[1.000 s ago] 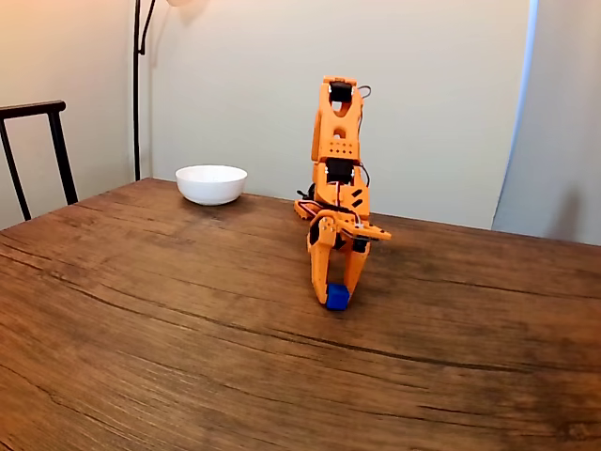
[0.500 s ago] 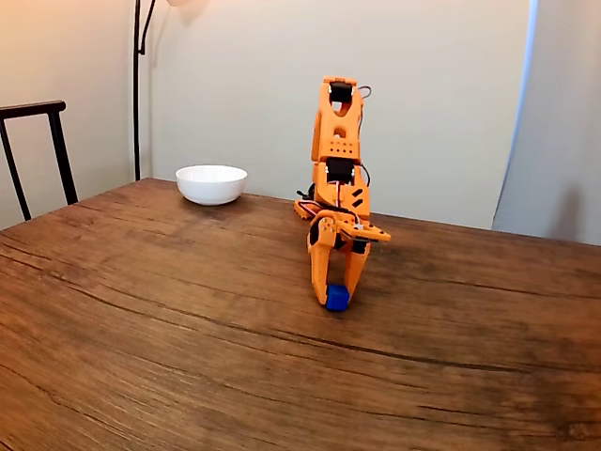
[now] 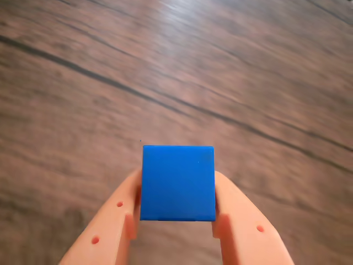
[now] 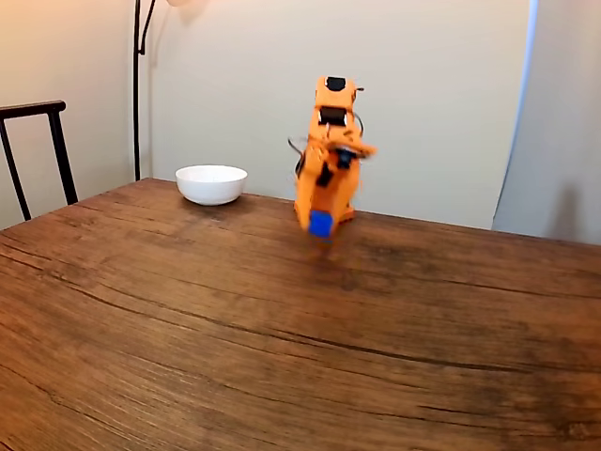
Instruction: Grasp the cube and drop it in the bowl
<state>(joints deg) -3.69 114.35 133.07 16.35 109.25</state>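
Now the gripper (image 3: 177, 218) enters the wrist view from the bottom edge, its two orange fingers (image 3: 118, 221) pressed against the left and right faces of the cube (image 3: 177, 183), so the jaws are clamped on it. The cube sits low in the centre of that frame, its blue face square to the camera, with blurred wood grain of the table (image 3: 83, 83) behind it. In the fixed view the arm (image 4: 329, 160) stands a little right of centre, motion-blurred, with the cube (image 4: 320, 224) at its lower end, held off the table (image 4: 282, 357). The bowl (image 4: 211, 184) rests on the table at the upper left, well apart from the cube. A chair (image 4: 38, 150) stands at the left edge.
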